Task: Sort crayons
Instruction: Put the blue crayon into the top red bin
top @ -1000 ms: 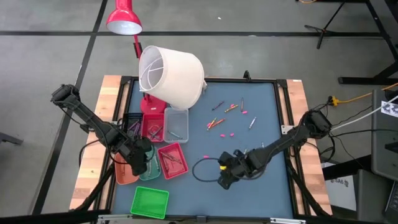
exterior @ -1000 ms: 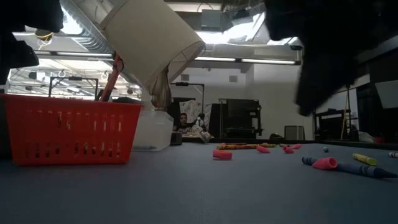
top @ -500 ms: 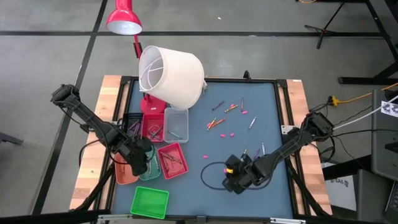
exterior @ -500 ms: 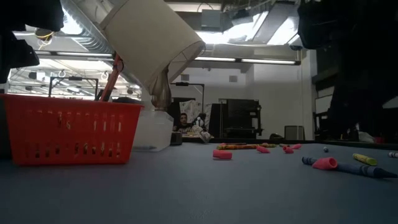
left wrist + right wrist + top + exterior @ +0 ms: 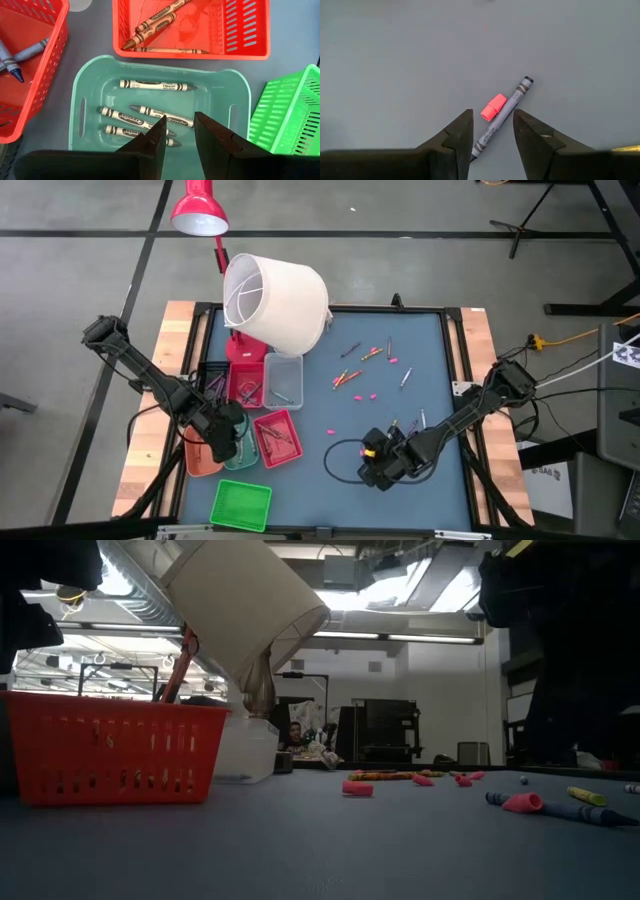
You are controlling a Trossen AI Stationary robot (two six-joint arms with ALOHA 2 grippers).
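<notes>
grey crayon (image 5: 501, 117) partly hidden behind right claw (image 5: 492, 131), green basket (image 5: 292, 115) cut off

Worktop (image 5: 420, 380): blue-grey, edged in pale wood. Slotted baskets: red (image 5: 190, 30), bright green (image 5: 295, 115). Smooth tray (image 5: 90, 85): mint green, in which grey crayons (image 5: 157, 85) with black-banded wrappers are seen. Brown crayons (image 5: 155, 22) are seen in red basket. Grey crayon (image 5: 502, 117) beside pink stub (image 5: 493, 107). Lamp (image 5: 198, 208): red. Shade (image 5: 280, 300): white.

Two dark jointed arms trailing black cables
</notes>
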